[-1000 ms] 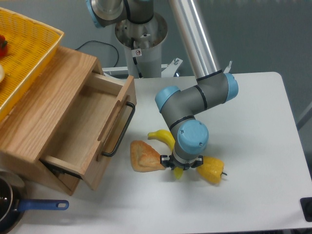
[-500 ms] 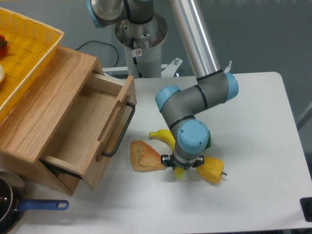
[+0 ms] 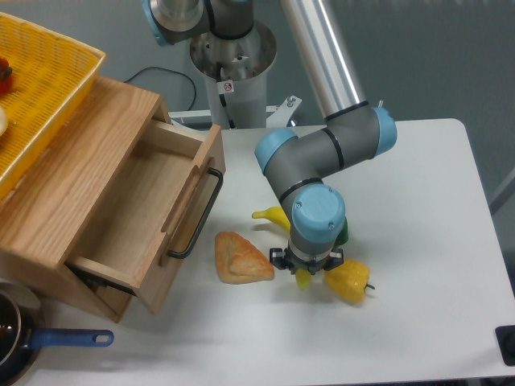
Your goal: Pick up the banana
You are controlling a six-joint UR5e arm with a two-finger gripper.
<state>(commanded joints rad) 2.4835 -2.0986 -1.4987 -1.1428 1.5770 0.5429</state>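
Yellow banana (image 3: 275, 217) gripped in jaws, beside bread wedge (image 3: 241, 259)

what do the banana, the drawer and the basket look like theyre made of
The banana looks like smooth moulded plastic, going by its even bright yellow and slight sheen, though rubber is possible. The open drawer is light wood with a clear matte finish, its grain showing, and has a dark handle, probably metal. The yellow basket appears to be plastic lattice: uniform colour, regular mesh.
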